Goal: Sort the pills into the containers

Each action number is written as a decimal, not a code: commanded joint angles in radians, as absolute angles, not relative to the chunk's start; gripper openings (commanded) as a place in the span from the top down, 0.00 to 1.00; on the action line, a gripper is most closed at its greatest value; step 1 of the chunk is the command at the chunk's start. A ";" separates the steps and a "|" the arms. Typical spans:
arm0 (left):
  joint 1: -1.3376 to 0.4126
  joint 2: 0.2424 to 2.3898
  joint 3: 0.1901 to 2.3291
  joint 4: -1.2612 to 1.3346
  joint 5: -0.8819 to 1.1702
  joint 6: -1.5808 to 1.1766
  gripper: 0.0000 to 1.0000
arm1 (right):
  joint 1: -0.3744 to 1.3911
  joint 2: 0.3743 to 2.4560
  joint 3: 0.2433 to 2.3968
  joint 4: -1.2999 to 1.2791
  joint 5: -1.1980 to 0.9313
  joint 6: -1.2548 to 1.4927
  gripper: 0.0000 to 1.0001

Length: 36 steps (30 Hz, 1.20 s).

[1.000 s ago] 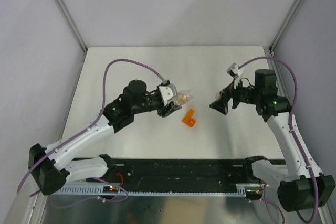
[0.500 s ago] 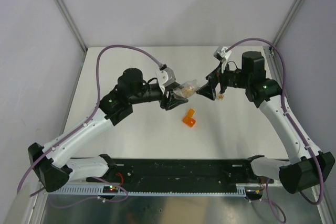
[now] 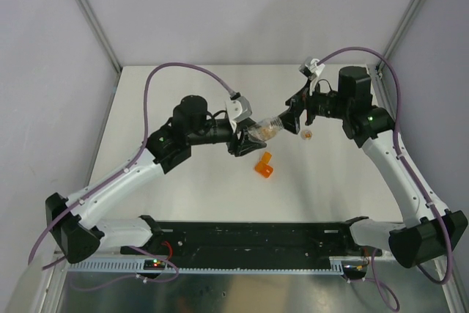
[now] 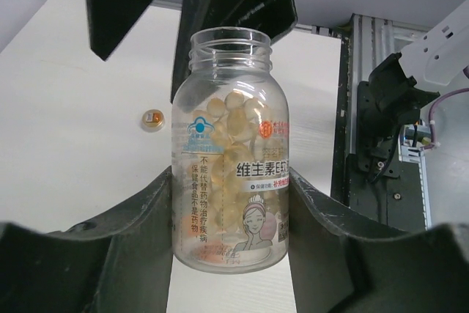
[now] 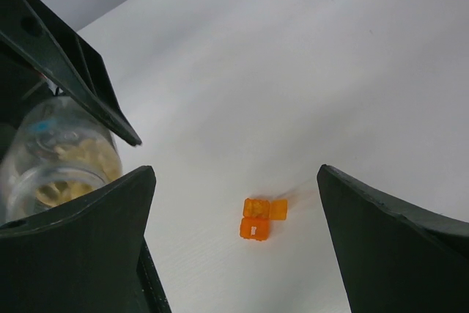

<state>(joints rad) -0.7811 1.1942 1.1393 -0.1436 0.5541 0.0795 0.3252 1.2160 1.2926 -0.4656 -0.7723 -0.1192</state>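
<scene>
Bottle uncapped, ready to pour.
Left jaws clamp the bottle (image 3: 264, 130) of pills (image 4: 229, 115) at frame centre; right jaws gape beside its mouth. Next, likely: tip it over the orange box (image 3: 264, 166) just below on the desk (image 3: 183, 86).

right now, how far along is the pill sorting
Done: the cap is off, lying on the table. In hand: the left pincer grips the open bottle, pills inside; the right pincer hangs open near its mouth. Left: getting pills into the orange box.
</scene>
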 commanded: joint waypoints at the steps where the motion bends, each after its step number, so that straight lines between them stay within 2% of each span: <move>1: -0.782 1.229 1.171 -0.132 0.504 0.103 1.00 | 0.338 1.213 1.372 -0.442 -0.832 -0.083 0.01; 36: -0.793 1.300 1.154 -0.145 0.350 0.192 1.00 | 0.357 1.235 1.431 -0.538 -0.813 -0.102 0.01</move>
<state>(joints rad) -0.8009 1.2732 1.1393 -0.1455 0.4622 0.1703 0.3229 1.2476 1.3731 -0.5156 -0.7048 -0.1284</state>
